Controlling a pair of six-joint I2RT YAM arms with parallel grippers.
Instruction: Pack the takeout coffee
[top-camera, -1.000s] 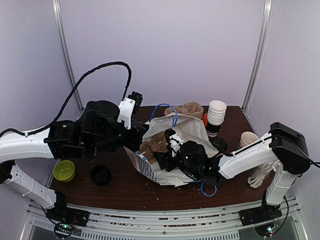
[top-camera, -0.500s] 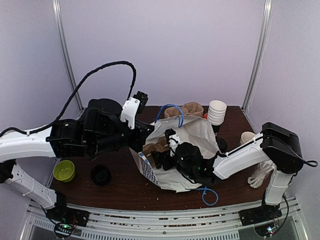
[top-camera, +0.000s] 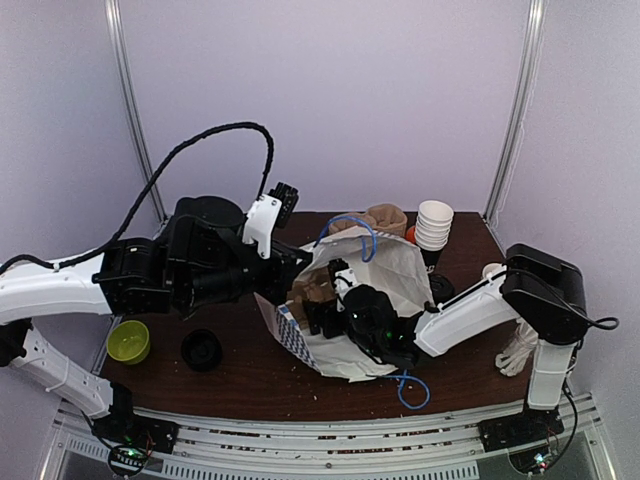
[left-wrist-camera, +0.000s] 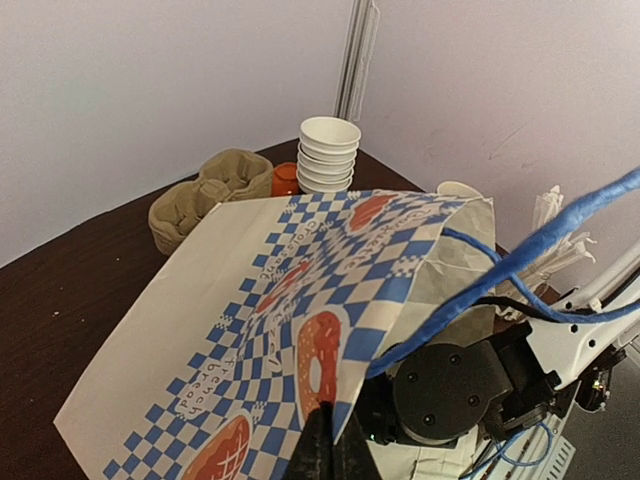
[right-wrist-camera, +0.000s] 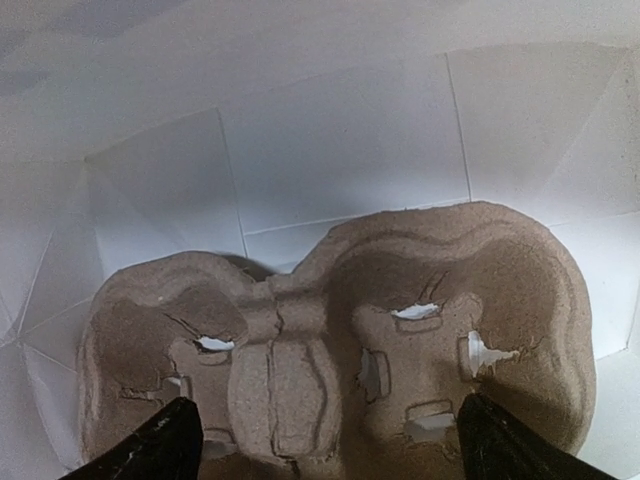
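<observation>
A white paper bag with blue checks and blue cord handles stands open at mid table. My left gripper is shut on the bag's printed upper edge and holds the mouth up. My right gripper reaches inside the bag, open, with one dark fingertip at each lower corner of its view. A brown pulp cup carrier lies on the bag's floor just beyond them, free of both fingers. The takeout coffee shows only as a black lid behind the bag's right side.
A stack of lidless paper cups and a second pulp carrier stand at the back. A cream mug and a white bundle lie right. Toward the left sit a green bowl and a black round piece.
My right gripper has opened wider and pushed left, deeper into the bag. The left arm has shifted the bag's edge slightly right, at about the same height.
</observation>
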